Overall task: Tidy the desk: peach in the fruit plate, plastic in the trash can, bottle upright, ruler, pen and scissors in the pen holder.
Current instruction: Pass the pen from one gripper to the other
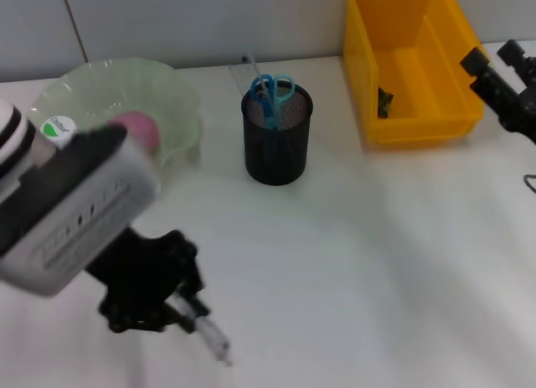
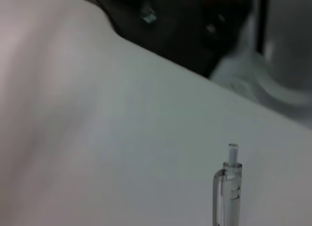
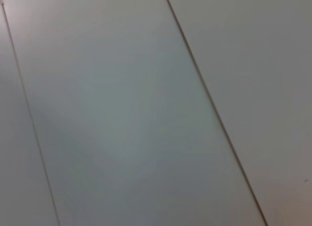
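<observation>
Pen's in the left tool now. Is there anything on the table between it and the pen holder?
Nothing visible. The left tool holds the pen low over bare table; the pen holder stands beyond it, scissors and ruler already inside.

Left arm (image 1: 63, 208): bulky white-grey housing with a row of slots along its side, white ring at the upper end, black gripper (image 1: 146, 283). Right arm (image 1: 502, 82): black, knobbly, with a thin dark cable below.

One label only — a round white-and-green sticker (image 1: 58, 126) on the far-left fruit plate (image 1: 180, 99); it perhaps carries a word, too blurred to read.
</observation>
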`<state>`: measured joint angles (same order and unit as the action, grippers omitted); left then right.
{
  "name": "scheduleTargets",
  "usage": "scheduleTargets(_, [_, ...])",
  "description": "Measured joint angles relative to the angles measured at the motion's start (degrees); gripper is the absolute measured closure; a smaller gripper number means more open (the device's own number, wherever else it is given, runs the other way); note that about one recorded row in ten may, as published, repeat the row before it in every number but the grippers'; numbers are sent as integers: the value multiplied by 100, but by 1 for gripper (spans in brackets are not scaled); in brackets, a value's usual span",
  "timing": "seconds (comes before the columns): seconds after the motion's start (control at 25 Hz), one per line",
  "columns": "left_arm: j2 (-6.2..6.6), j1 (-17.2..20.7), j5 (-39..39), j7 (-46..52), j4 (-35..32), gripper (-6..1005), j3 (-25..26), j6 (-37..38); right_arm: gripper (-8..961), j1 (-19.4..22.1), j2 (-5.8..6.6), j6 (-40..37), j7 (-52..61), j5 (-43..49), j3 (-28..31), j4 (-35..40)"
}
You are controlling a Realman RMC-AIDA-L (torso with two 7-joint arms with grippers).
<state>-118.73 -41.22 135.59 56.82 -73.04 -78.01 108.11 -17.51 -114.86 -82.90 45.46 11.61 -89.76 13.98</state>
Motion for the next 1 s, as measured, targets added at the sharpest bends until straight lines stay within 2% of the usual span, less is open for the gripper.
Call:
scheduleTargets(0.12, [6, -82, -509, 522, 176, 850, 252, 38, 127, -20, 5, 15, 4, 281, 30, -46])
scheduleTargets(0.24, [8, -88, -601, 647, 193, 850, 301, 37, 127, -7, 7, 17, 6, 329, 21, -59])
scheduleTargets(0.28, [10, -93, -1239, 1301, 305, 850, 677, 17, 127, -7, 7, 17, 6, 329, 21, -59])
scheduleTargets(0.32, [10, -81, -1536, 1578, 349, 850, 878, 4, 127, 6, 20, 0, 31, 330, 17, -61])
scheduleTargets(0.48, [9, -53, -1968, 1965, 438, 849, 1174, -20, 128, 12, 103, -40, 230, 437, 19, -75])
scheduleTargets(0.52, [12, 9, -2556, 2518, 614, 849, 1528, -119, 128, -9, 158, -42, 364, 605, 40, -102])
scheduleTargets(0.68, [10, 41, -2723, 2672, 641, 849, 1601, -157, 128, -28, 215, -48, 479, 870, 49, -99])
scheduleTargets(0.76, [5, 281, -3399, 3234, 660, 849, 1695, -386, 128, -37, 241, -96, 524, 1006, 53, -81])
scheduleTargets(1.0, [-13, 704, -4278, 3697, 667, 849, 1624, -969, 128, -97, 326, -340, 687, 1282, 64, -65])
